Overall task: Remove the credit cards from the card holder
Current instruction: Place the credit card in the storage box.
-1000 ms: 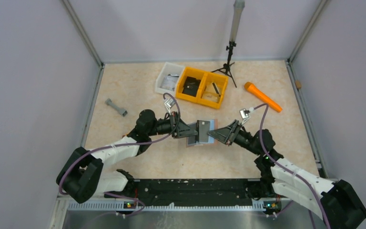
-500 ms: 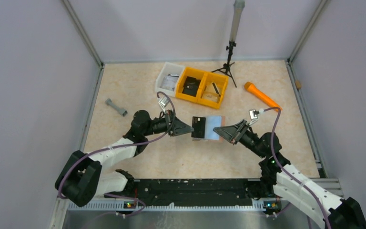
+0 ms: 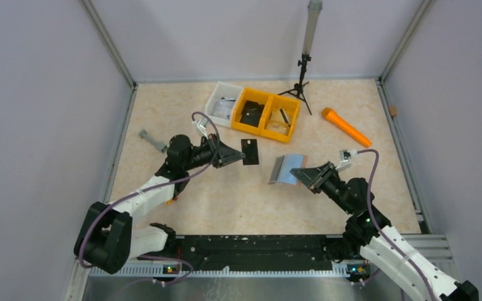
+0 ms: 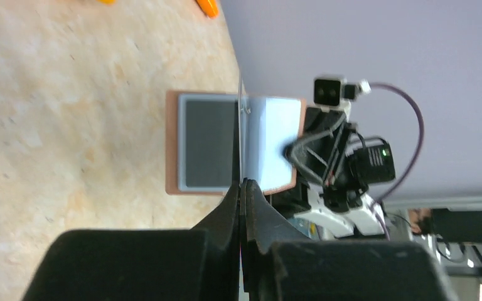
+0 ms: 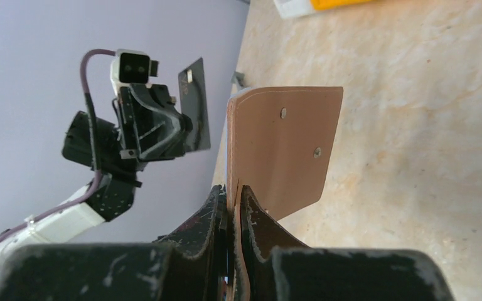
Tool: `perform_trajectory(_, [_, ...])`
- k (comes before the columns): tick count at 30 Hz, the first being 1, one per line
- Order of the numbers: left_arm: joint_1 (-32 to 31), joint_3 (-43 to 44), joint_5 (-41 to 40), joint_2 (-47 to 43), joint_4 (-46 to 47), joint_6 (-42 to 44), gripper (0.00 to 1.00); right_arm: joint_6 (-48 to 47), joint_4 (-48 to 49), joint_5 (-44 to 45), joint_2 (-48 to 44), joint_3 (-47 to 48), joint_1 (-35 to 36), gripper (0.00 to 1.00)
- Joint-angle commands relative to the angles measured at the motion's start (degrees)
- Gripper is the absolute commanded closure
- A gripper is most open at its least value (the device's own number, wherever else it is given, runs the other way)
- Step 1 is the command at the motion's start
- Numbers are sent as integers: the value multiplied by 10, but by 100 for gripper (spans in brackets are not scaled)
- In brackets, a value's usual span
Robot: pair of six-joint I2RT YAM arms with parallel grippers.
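My left gripper is shut on a black credit card and holds it above the table, clear of the card holder. In the left wrist view the card is edge-on between my fingertips. Behind it the holder hangs open, pale blue inside, with a greyish card in one pocket. My right gripper is shut on the holder's edge. The right wrist view shows its reddish-brown outside rising from my right gripper, with the black card beyond.
At the back stand yellow bins, a white bin and a small tripod. An orange tool lies at the back right and a grey piece at the left.
The arms have pulled apart. The black card slid out of the holder and went left with my left gripper. My right gripper tightened on the holder and carried it right.
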Motion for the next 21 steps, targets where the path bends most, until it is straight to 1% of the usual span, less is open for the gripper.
perform_trajectory(1, [3,114,-80,37,-128,131,100,-43,-63,55,-43,35,-5,100])
perform_trajectory(4, [3,227,-162,83,-297,259,100,-71,-99,63,-46,60,-5,100])
perform_trajectory(6, [3,294,-215,112,-368,334,100,-91,-117,66,-44,78,-5,100])
perform_trajectory(8, [2,359,-241,146,-415,418,100,-108,-144,70,-43,102,-5,100])
perform_trajectory(11, [-3,459,-302,200,-489,545,100,-131,-177,70,-41,131,-5,100])
perform_trajectory(12, [-5,483,-320,219,-504,599,100,-137,-185,81,-40,138,-5,100])
perform_trajectory(13, [-6,503,-326,233,-506,626,100,-141,-191,85,-39,146,-5,100])
perform_trajectory(14, [-8,517,-319,246,-507,688,100,-145,-196,85,-38,151,-5,100])
perform_trajectory(17, [-18,530,-323,272,-467,800,100,-152,-206,88,-37,160,-5,100])
perform_trajectory(18, [-18,534,-309,278,-461,832,100,-153,-209,88,-37,162,-5,100])
perform_trajectory(20, [-23,538,-253,288,-462,932,100,-156,-215,88,-38,166,-5,100])
perform_trajectory(21, [-27,538,-247,293,-459,975,100,-158,-219,87,-38,169,-5,100])
